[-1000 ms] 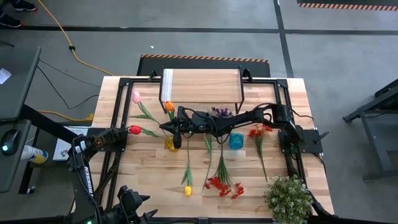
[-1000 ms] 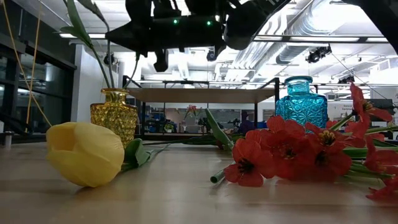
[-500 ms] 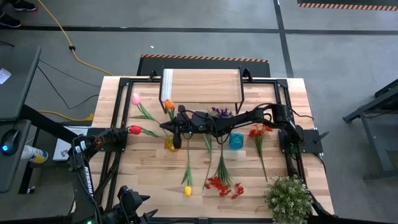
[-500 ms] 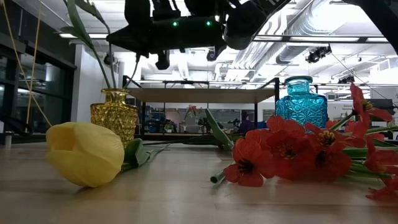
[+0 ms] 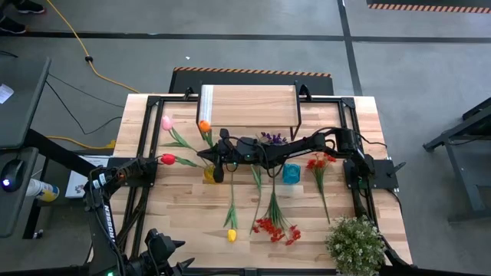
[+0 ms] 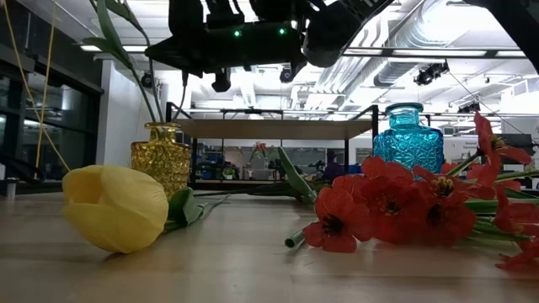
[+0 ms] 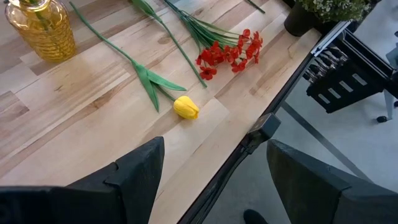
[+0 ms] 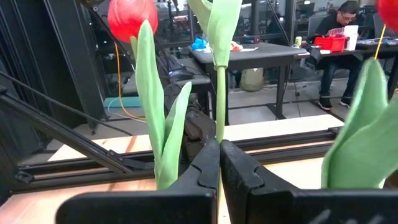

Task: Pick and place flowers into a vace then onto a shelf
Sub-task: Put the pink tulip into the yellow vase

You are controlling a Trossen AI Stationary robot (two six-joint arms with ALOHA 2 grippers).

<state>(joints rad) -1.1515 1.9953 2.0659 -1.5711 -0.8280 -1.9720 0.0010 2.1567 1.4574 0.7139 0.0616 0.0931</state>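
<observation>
**Right arm holds a stem at the yellow vase; tipping is the main worry**

We have the right gripper [image 8: 219, 163] out over the middle of the table, its fingers pinched together on a thin green stem [image 8: 219, 99]. In the high view it sits right beside the yellow vase [image 5: 210, 176], and the held stem seems to belong to the pink tulip [image 5: 203, 126], though from above we cannot be sure which stem is pinched. The low view shows stems rising out of the vase's neck. A red tulip [image 5: 166, 159] and a pink tulip [image 5: 166, 123] fan out to the vase's left.

The left gripper [image 7: 214, 171] waits at the table's near-left edge, fingers spread apart and empty.

The shelf [image 5: 249, 105] stands at the far edge, bare on top. Still lying on the table are a yellow tulip [image 5: 231, 234], a red spray [image 5: 276, 228] and another red spray [image 5: 318, 162] beside the blue vase [image 5: 291, 172].

We see these risks:

- The vase looks light and narrow-necked. Any sideways pull on the stem could drag or topple it.
- Letting go before the stem is seated could let the tulip lean out and fall.
- The arm reaches over the loose flowers, so a low retreat could sweep them.
</observation>
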